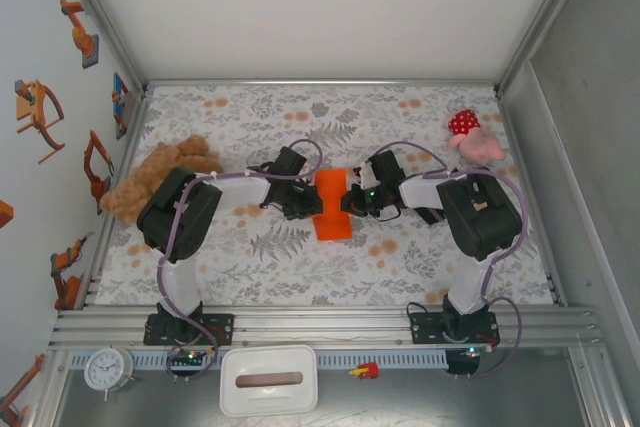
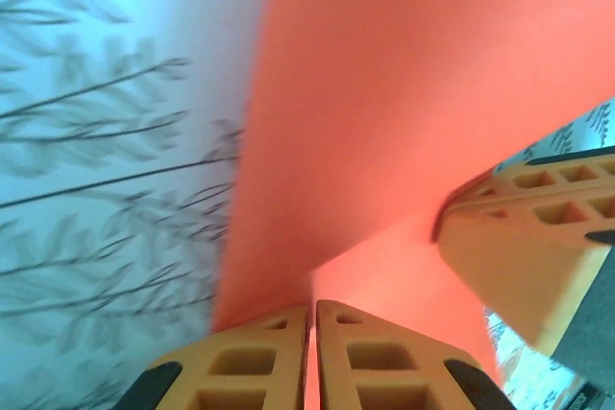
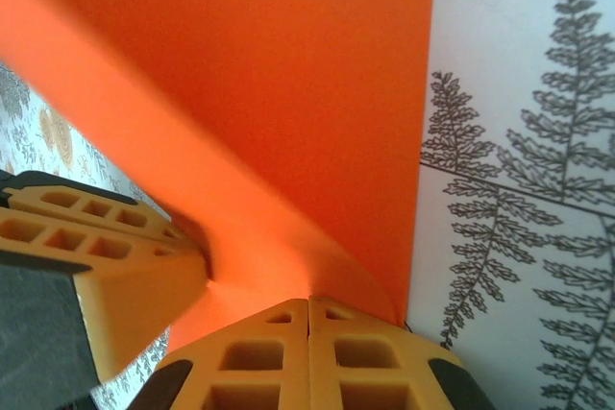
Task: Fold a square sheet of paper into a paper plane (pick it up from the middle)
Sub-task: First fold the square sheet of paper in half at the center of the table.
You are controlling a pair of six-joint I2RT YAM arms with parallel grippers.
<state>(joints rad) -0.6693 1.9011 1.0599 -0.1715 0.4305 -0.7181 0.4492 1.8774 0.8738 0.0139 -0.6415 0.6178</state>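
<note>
Pinching orange paper [image 1: 331, 209], left end effector [image 2: 312, 312], right end effector [image 3: 307, 304], opposite sides

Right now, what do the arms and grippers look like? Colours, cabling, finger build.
Both the left arm and right arm have bulky black joint housings, white links and purple cables looped along them, on black base plates. The left gripper and right gripper carry orange-tan fingers with rectangular lattice cut-outs and black patches near the base.

Beneath the fingers [image 3: 259, 362], a fern-printed tablecloth [image 3: 519, 189]. Beyond them, a plain white back wall [image 1: 320, 7]. Off to their left, a side wall [image 1: 35, 162] with orange robot-arm stickers [image 1: 80, 35].
</note>
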